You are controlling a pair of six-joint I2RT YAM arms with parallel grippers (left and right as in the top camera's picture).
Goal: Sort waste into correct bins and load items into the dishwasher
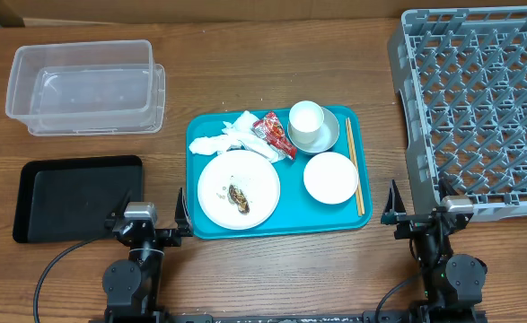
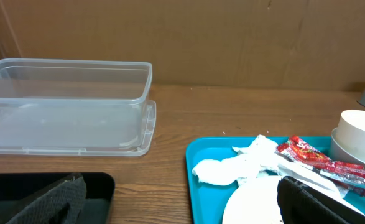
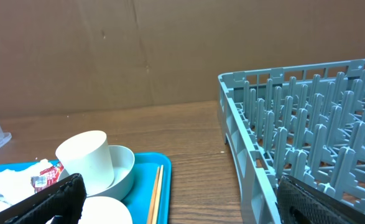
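Left claw and right claw gape wide, empty. Napkin lies on the tray, against the wrapper — best pinch its bulk from above, clear of that wrapper.

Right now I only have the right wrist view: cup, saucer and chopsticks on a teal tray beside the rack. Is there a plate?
Observer: Yes, a round white plate sits at the near left of the teal tray, with a brown scrap on it.
Operator: Where are the bins?
Observer: Left of the teal tray: the clear tub at the back, the black tray in front of it.
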